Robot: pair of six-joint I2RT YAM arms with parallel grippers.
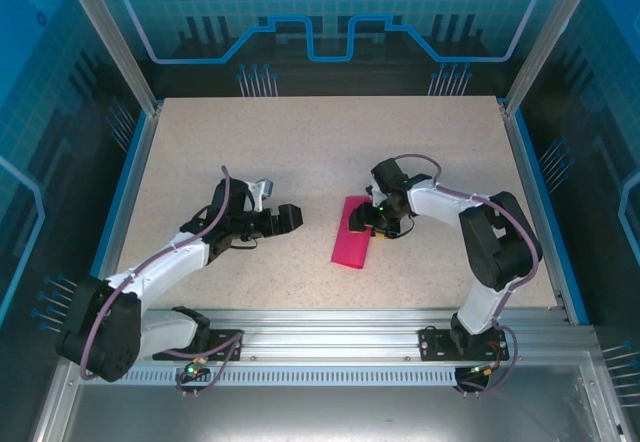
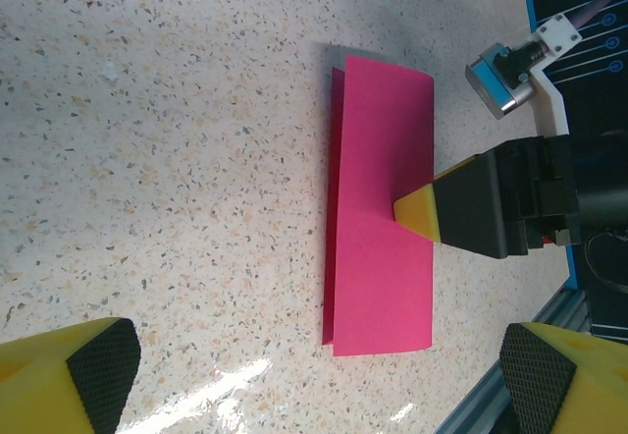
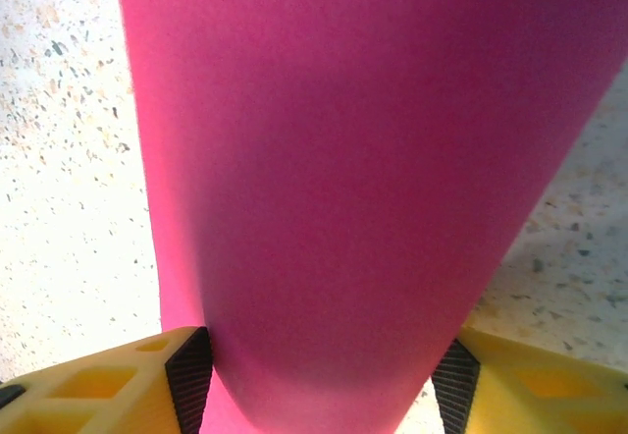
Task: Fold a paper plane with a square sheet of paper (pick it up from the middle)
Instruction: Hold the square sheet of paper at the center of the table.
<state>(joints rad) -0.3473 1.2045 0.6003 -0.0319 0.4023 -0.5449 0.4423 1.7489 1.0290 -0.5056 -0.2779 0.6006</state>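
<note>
Paper sheet [image 1: 352, 232] lies folded in half mid-table. Right gripper [image 1: 372, 224] sits at its right edge, jaws apart with paper between them; can't tell if gripped. Left gripper [image 1: 288, 218] released, clear of sheet.

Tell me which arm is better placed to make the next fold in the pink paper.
Right. The right gripper sits at the edge of the folded pink paper, one fingertip on it, jaws apart. The left gripper hangs open off to the side, clear of the sheet.
</note>
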